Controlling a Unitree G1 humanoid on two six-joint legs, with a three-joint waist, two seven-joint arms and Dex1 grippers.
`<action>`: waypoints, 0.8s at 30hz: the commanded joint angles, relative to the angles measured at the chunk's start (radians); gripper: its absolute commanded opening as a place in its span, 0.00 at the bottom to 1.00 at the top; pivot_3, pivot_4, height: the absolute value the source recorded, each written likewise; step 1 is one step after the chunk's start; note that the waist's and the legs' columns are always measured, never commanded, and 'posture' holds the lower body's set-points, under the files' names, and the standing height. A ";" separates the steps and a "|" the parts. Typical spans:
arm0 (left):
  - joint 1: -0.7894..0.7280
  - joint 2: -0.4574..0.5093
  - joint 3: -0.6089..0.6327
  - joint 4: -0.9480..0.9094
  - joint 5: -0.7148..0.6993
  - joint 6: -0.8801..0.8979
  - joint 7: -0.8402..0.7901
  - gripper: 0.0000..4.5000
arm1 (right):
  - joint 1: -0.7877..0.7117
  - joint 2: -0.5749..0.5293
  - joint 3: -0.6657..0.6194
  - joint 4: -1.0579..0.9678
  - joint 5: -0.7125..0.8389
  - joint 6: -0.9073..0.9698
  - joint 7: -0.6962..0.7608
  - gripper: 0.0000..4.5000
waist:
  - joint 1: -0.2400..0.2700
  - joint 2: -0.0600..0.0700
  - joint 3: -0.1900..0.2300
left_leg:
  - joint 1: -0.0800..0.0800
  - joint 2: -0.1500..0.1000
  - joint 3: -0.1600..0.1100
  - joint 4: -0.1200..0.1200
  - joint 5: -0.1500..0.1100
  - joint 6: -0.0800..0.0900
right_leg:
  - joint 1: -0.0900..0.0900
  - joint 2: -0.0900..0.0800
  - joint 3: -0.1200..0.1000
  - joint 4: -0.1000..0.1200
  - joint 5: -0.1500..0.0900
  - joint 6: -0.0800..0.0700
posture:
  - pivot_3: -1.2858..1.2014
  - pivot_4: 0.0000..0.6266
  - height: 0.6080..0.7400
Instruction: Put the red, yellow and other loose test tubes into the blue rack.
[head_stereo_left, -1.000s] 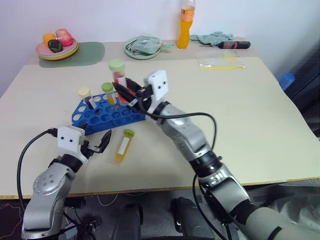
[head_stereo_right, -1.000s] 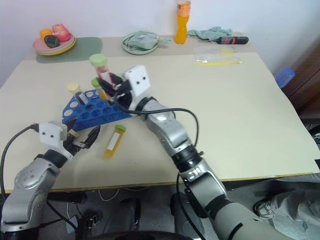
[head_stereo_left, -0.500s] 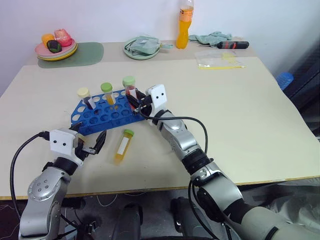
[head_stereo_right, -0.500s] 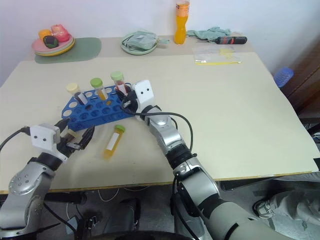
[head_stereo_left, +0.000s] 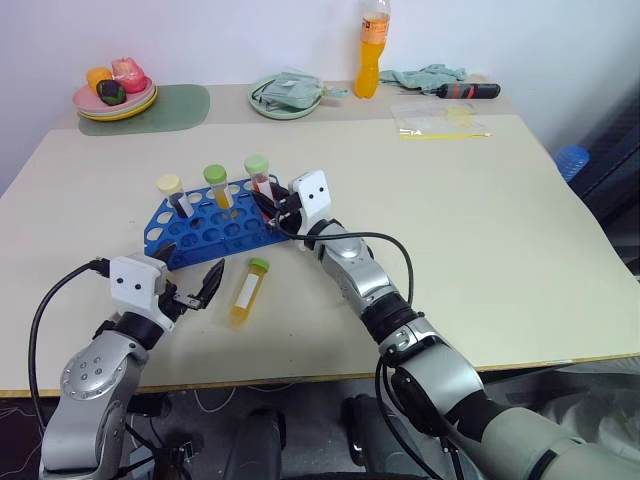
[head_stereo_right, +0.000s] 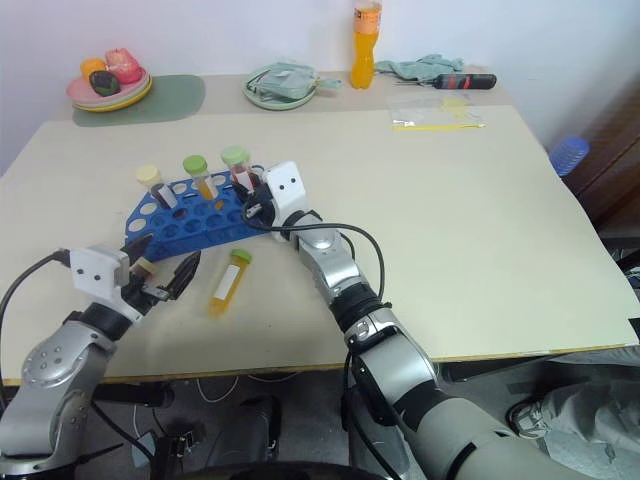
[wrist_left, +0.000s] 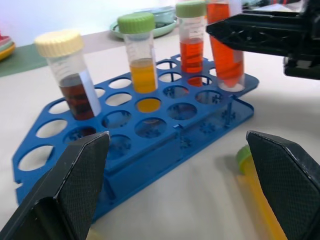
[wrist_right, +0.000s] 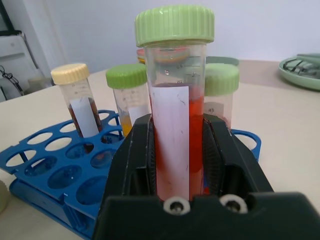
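The blue rack (head_stereo_left: 215, 228) stands left of the table's middle. It holds a cream-capped dark tube (wrist_left: 67, 75), a green-capped yellow tube (wrist_left: 138, 60) and a green-capped red tube (wrist_left: 190, 42). My right gripper (head_stereo_left: 272, 205) is shut on another red tube (wrist_right: 175, 130) with a green cap and white label. That tube stands upright, its lower end (wrist_left: 228, 75) in a hole at the rack's right corner. A loose yellow tube (head_stereo_left: 245, 290) lies on the table in front of the rack. My left gripper (head_stereo_left: 190, 278) is open just left of it, with nothing between its fingers.
Along the back edge are a plate of toy food (head_stereo_left: 113, 95) on a green mat (head_stereo_left: 165, 105), a green plate with a cloth (head_stereo_left: 287, 95), an orange bottle (head_stereo_left: 372, 45), a screwdriver (head_stereo_left: 465, 90) and a plastic bag (head_stereo_left: 440, 120). Bare tabletop lies to the right.
My right gripper has come down with the red tube from above the rack to its right corner. The left gripper has stayed where it was.
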 joint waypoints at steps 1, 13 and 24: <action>-0.002 0.005 -0.002 -0.057 -0.016 0.010 -0.002 1.00 | -0.036 0.089 -0.021 0.022 -0.008 -0.034 -0.009 0.19 | 0.000 0.000 0.000 | 0.000 0.000 0.000 0.000 0.000 0.000 | 0.000 0.000 0.000 0.000 0.000 0.000 | 0.52 0.24 1.00; 0.034 -0.010 -0.012 -0.026 -0.002 -0.034 -0.025 1.00 | -0.016 0.093 -0.039 0.023 0.021 -0.046 0.054 0.58 | 0.000 0.000 0.000 | 0.000 0.000 0.000 0.000 0.000 0.000 | 0.000 0.000 0.000 0.001 0.000 0.000 | 0.52 0.24 1.00; -0.013 0.016 -0.038 -0.085 0.001 0.108 0.033 1.00 | 0.043 0.045 -0.021 -0.176 0.016 -0.069 0.089 0.99 | -0.001 0.000 0.000 | 0.000 0.000 0.000 0.000 0.000 0.000 | 0.000 0.000 0.000 0.001 0.000 0.000 | 0.52 0.24 1.00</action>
